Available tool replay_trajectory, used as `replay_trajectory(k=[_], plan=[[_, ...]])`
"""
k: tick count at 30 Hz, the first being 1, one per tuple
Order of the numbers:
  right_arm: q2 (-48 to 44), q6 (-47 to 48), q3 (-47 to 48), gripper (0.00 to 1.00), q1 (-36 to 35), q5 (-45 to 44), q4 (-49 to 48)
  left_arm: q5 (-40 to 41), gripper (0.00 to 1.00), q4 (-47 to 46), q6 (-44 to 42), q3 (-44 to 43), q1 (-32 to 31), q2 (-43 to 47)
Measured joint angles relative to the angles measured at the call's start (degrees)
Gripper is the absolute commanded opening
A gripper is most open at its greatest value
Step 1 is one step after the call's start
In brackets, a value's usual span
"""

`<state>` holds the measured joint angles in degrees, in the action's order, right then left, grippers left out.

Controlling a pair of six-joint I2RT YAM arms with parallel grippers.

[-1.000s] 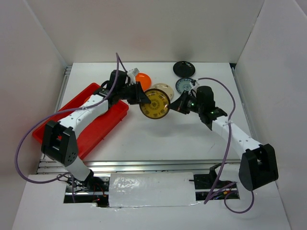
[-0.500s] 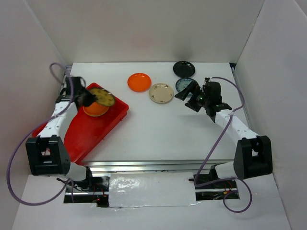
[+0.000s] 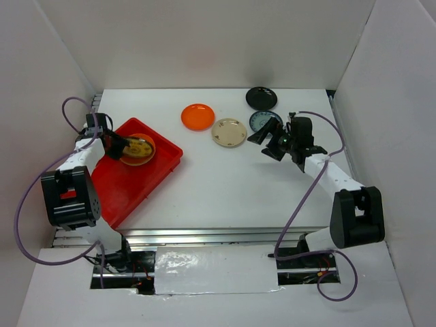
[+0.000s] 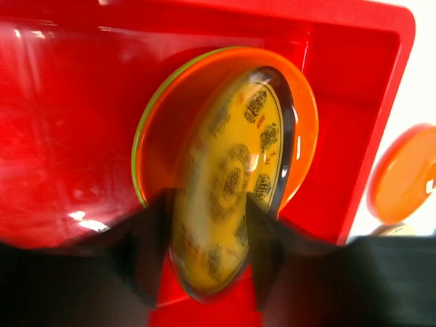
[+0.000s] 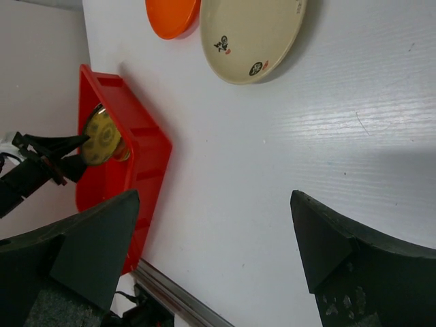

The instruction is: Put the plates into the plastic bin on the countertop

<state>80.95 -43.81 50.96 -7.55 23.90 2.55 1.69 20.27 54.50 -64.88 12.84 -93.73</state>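
Left pincer and bin. My left pincer had lowered the yellow patterned plate onto the orange plate inside the red bin, its fingers already opening to release it. My right pincer had opened wide near the cream plate on the counter.

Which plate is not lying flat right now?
The yellow patterned plate: it is tilted on edge between the fingers of the left pincer, over the orange plate in the red bin. The others lie flat.
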Motion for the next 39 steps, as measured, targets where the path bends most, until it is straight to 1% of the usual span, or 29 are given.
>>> replay_trajectory(k=[1, 2, 5, 8, 11, 15, 19, 22, 25, 28, 29, 31, 32, 34, 36, 37, 39], plan=[[0.0, 0.0, 0.0, 1.0, 0.37, 0.22, -0.02, -0.07, 0.97, 0.0, -0.07, -0.07, 0.0, -0.28], [0.02, 0.0, 0.0, 1.0, 0.63, 0.35, -0.02, -0.09, 0.99, 0.31, -0.15, -0.2, -0.02, -0.39], [0.46, -0.02, 0.0, 1.0, 1.22, 0.5, -0.04, 0.24, 0.99, 2.78, 0.37, -2.32, -0.83, -0.85], [2.01, -0.13, 0.28, 1.0, 1.62, -0.37, 0.28, 2.47, 0.99, 6.78, 0.11, -5.73, -2.89, -1.22], [6.64, -0.61, 4.07, 1.0, 2.08, -3.85, 4.37, 5.09, 0.99, 10.16, 0.13, -7.45, -4.79, -1.22], [14.97, -2.71, 11.26, 1.0, 3.52, -10.43, 8.22, 8.09, 0.99, 13.51, 1.07, -6.36, -5.92, -1.09], [18.38, -5.4, 12.13, 1.0, 5.77, -15.43, 10.05, 9.16, 0.99, 15.5, 1.25, -3.93, -4.76, -1.18], [21.14, -6.93, 13.94, 1.0, 7.04, -17.27, 11.76, 10.03, 0.99, 16.41, 1.2, -3.32, -4.0, -1.11], [26.12, -8.07, 18.64, 0.99, 8.33, -17.38, 12.61, 10.51, 0.99, 16.61, 1.03, -2.32, -4.52, 0.87], [30.88, -9.09, 23.23, 0.9, 9.66, -17.31, 12.94, 10.88, 0.99, 17.14, -0.37, -1.95, -7.21, 6.78], [32.2, -9.42, 24.5, 0.85, 10.12, -17.27, 12.98, 10.95, 0.99, 16.94, -0.83, -2.03, -8.28, 9.01], [34.86, -10.4, 27.04, 0.77, 10.91, -16.7, 13.11, 10.95, 0.99, 17.07, -2.54, -3.04, -10.75, 13.99], [35.78, -10.8, 28.06, 0.68, 11.23, -16.55, 13.11, 10.91, 0.99, 17.16, -3.43, -3.82, -11.85, 15.61], [37.83, -11.67, 30.23, 0.57, 11.89, -15.8, 12.96, 10.95, 0.99, 17.27, -5.16, -6.4, -14.08, 18.23], [39.63, -12.55, 32.09, 0.55, 12.24, -14.84, 13.29, 10.78, 0.99, 17.27, -6.69, -8.46, -15.45, 19.32], [40.44, -12.85, 33.0, 0.51, 12.39, -14.19, 13.22, 10.62, 0.99, 17.27, -7.45, -9.18, -15.76, 19.61], [41.77, -13.38, 34.42, 0.48, 12.48, -13.49, 13.14, 10.45, 0.99, 17.35, -8.5, -10.19, -15.85, 19.78]])
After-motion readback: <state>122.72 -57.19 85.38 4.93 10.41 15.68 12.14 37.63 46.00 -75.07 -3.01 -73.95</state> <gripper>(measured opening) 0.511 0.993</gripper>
